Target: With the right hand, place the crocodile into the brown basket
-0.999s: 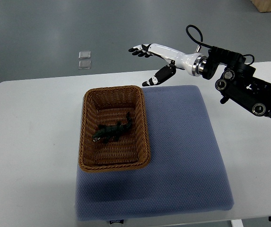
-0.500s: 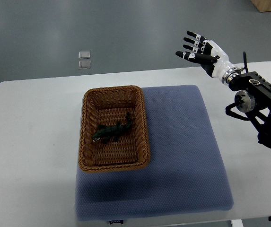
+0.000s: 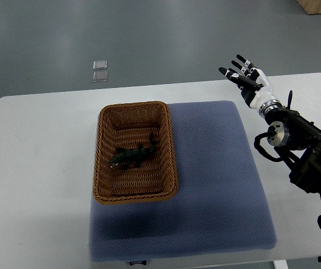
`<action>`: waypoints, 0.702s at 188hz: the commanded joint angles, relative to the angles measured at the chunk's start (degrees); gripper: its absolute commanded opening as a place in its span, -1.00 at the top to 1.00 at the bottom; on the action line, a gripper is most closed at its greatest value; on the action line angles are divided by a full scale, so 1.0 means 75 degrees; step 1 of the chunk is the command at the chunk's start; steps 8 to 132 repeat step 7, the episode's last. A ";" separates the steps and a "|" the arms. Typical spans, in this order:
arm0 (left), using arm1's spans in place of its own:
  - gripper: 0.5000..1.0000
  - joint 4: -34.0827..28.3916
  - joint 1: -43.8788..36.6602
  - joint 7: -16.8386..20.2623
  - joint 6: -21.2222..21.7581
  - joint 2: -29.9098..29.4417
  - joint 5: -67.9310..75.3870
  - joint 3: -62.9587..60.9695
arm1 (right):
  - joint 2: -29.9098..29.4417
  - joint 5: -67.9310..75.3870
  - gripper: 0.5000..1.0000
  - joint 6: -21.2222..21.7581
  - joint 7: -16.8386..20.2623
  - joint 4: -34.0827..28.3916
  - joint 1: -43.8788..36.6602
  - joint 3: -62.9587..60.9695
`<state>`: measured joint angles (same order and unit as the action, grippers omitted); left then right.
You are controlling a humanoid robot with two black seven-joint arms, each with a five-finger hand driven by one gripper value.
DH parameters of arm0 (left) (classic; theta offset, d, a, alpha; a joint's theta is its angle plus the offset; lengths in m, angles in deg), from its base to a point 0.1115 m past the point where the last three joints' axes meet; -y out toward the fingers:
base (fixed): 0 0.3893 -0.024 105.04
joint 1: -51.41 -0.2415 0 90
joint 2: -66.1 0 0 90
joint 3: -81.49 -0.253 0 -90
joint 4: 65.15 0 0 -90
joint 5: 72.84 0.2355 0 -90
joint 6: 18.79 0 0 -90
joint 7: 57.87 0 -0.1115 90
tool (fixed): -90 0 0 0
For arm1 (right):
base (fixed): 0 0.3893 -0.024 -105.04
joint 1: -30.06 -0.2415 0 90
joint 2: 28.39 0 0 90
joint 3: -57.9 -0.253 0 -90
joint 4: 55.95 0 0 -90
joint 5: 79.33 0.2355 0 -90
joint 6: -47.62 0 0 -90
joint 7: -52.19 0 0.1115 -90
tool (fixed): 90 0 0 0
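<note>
Crocodile lies on the floor of the brown basket, roughly at its middle, stretched on a diagonal with its head toward the basket's near-left corner and its tail toward the far-right; it is dark green, almost black, against the weave. The basket stands upright on the left part of a blue mat, its left wall overhanging the mat's left edge; the mat itself lies on the white bench.

The right hand is raised over the far-right side of the bench, just past the mat's far-right corner, well apart from the basket and from the crocodile; the right part of the mat's far half lies between them. Its fingers are released, spread straight and fanned out, pointing away toward the far left, and they grasp nothing. The white palm joins a dark, jointed arm that comes in from the picture's right edge and crosses the bench's right side.

Counted: one crocodile; one basket; one mat; one robot hand in view. On the grey floor beyond the bench's far edge lie two small clear squares, one just beside the other, well apart from everything on the bench.
</note>
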<state>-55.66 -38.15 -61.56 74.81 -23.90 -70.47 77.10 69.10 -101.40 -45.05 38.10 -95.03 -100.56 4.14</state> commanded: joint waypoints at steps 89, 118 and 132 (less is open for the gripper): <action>-1.00 0.0000 0.0000 0.0000 0.0000 0.0000 0.0000 0.0011 | -0.0026 0.0002 -0.65 -0.0043 -0.0031 -0.0004 0.0071 -0.0086; -1.00 0.0000 0.0000 0.0000 0.0000 0.0000 0.0000 0.0011 | -0.0026 0.0002 -0.65 -0.0043 -0.0031 -0.0004 0.0071 -0.0086; -1.00 0.0000 0.0000 0.0000 0.0000 0.0000 0.0000 0.0011 | -0.0026 0.0002 -0.65 -0.0043 -0.0031 -0.0004 0.0071 -0.0086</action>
